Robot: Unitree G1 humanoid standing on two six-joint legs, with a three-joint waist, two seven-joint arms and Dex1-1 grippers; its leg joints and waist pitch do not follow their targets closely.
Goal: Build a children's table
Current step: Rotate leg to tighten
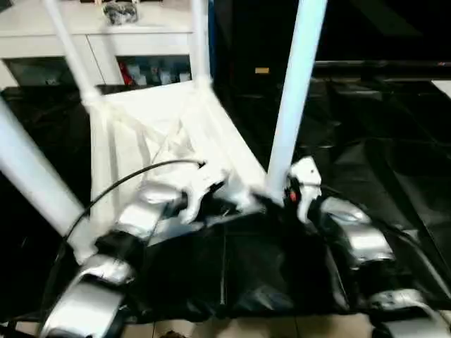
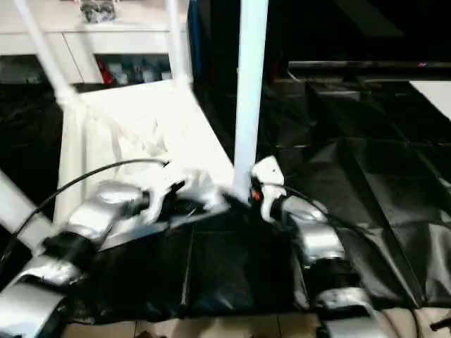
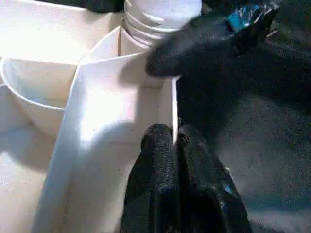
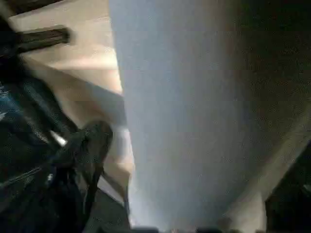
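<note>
White tabletop [image 1: 162,127] rim pinched in left hand [image 3: 176,141]; right hand [image 1: 285,193], seemingly spread, beside a leg [image 1: 296,91].

White tabletop [image 1: 162,113], white legs [image 1: 296,84], black fingers [image 3: 160,179].

obstacles: upright legs [image 1: 294,91] at tabletop [image 1: 165,134] corners | free: black sheet [image 1: 380,162] right of tabletop

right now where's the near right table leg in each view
left eye: leg stands right of centre, foot beside the right gripper.
right eye: leg stands at centre.
left wrist: the ribbed end of the leg sits in the corner socket.
right wrist: leg close up, across the middle.
shared landmark: the tabletop, upside down, whose rim the left gripper pinches.
</note>
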